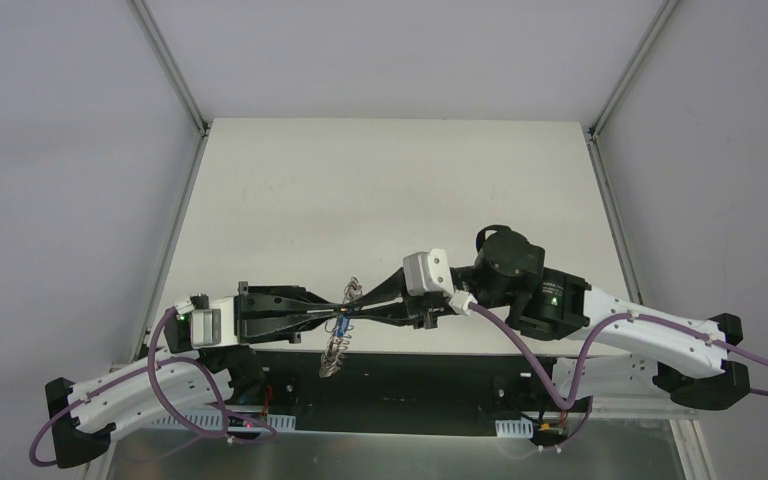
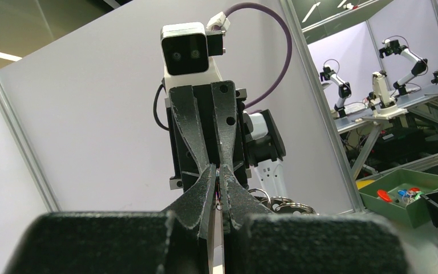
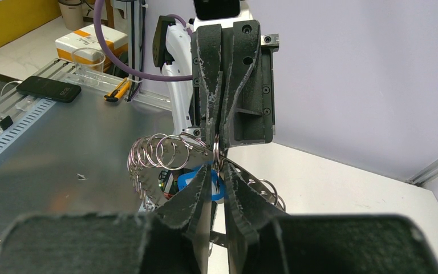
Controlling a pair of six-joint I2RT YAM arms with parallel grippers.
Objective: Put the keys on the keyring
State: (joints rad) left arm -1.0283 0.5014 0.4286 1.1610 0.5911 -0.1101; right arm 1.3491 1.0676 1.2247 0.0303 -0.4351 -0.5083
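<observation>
The keyring (image 3: pixel 158 153) shows silver wire loops, the key tag (image 3: pixel 189 181) seems bright blue, the table (image 1: pixel 380 190) off-white.

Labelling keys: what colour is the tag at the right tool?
The tag is bright blue; the right wrist view shows it best.

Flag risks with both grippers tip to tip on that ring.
The flat grey-brown keyring fringed with silver wire loops hangs mid-air from the left gripper's thin pinch; a slip would likely drop it. The right gripper meets it tip to tip; misalignment could bend a loop or dislodge the blue-tagged key.
</observation>
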